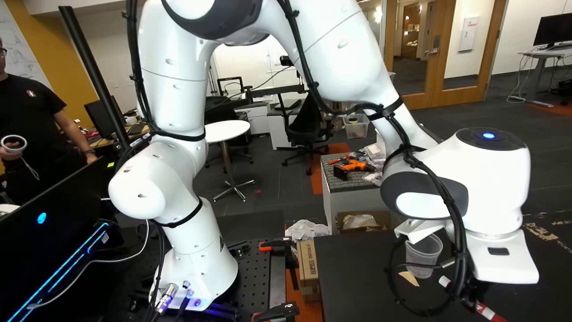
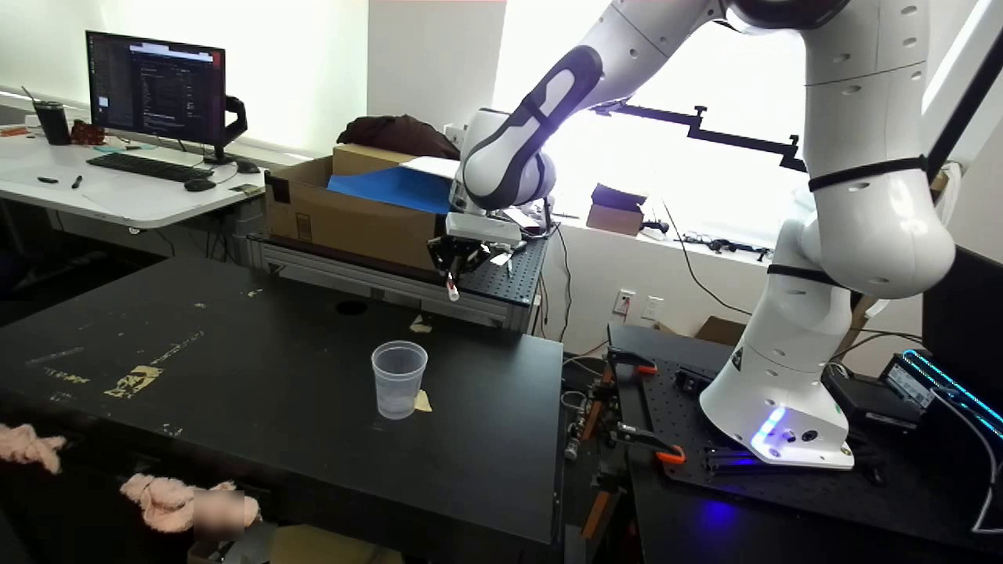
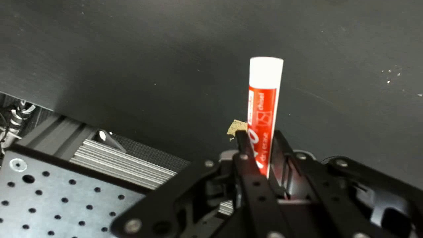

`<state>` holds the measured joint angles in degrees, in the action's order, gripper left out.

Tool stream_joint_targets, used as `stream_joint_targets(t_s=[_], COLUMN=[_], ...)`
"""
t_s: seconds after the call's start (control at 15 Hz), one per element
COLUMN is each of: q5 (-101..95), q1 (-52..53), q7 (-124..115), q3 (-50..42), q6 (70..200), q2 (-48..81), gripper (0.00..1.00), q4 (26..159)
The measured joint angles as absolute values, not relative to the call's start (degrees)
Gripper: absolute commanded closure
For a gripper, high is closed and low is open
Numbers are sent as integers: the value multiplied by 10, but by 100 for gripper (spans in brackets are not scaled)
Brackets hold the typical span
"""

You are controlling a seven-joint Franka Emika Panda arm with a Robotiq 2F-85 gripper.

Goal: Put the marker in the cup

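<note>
With the jaws, pinching the marker (image 3: 264,112); could tip the cup (image 2: 398,382), left of centre in an exterior view, by lowering askew.

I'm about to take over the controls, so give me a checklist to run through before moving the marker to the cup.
1. End effector shut on the marker: ok.
2. Cup upright on the black table: ok.
3. Nothing covering the cup: ok, its top is open.
4. End effector over the cup: not ok, it is off to one side.
5. Marker upright for the drop: not ok, it is tilted well away from vertical.
6. Grip firm enough to prevent slipping: cannot tell.
</note>
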<state>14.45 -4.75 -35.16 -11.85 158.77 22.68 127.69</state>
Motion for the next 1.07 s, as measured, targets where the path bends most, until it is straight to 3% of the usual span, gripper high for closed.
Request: stream_joint_targets(t_s=[0.67, 1.07], q5=[62, -72], q1=[12, 67], q7=[-340, -463], q3=[-118, -136], q6=[1589, 1589], q2=[147, 138], gripper=[95, 95], q4=[1334, 1332])
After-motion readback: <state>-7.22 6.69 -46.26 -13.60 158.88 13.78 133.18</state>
